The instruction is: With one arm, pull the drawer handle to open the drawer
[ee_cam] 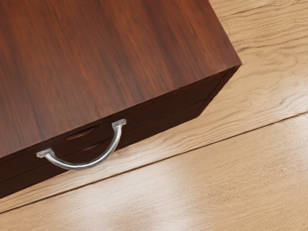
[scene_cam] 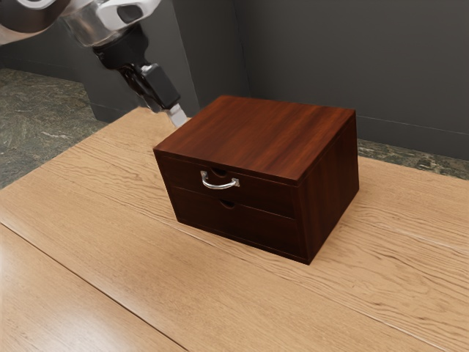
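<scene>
item: dark wood cabinet (scene_cam: pixel 264 132) stands on the counter (scene_cam: pixel 110 286), centre of the exterior view. two drawer fronts face the lower left of the frame. the upper drawer (scene_cam: pixel 260 192) carries a curved silver handle (scene_cam: pixel 219 182); the lower drawer (scene_cam: pixel 249 224) shows only a finger notch. both fronts sit flush with the cabinet face, so the upper drawer is judged shut.

pincer (scene_cam: pixel 174 111): at the upper left of the exterior view, on the end of the arm (scene_cam: pixel 110 26), pointing down and toward the exterior view's right. its tip is near the cabinet's rear top corner, above the counter, and well apart from the handle. whether it is wide or narrow cannot be told from these pictures. it holds nothing.

wrist view: the handle (ee_cam: pixel 84 156) is seen from above, bowing out from the cabinet's front edge, with bare counter in front of it. nothing is touching it.

step in hand: judged as the approach. no contact, pull not yet begun, task near its start.

next move calls for: bringing the pincer round the cabinet's corner to the front face, down to handle height, lined up so the bar lies between the jaws, then closing on it. only then a straight pull away from the face, along the drawer's run. a skewed pull may slip off the bar or drag the cabinet across the counter.
</scene>
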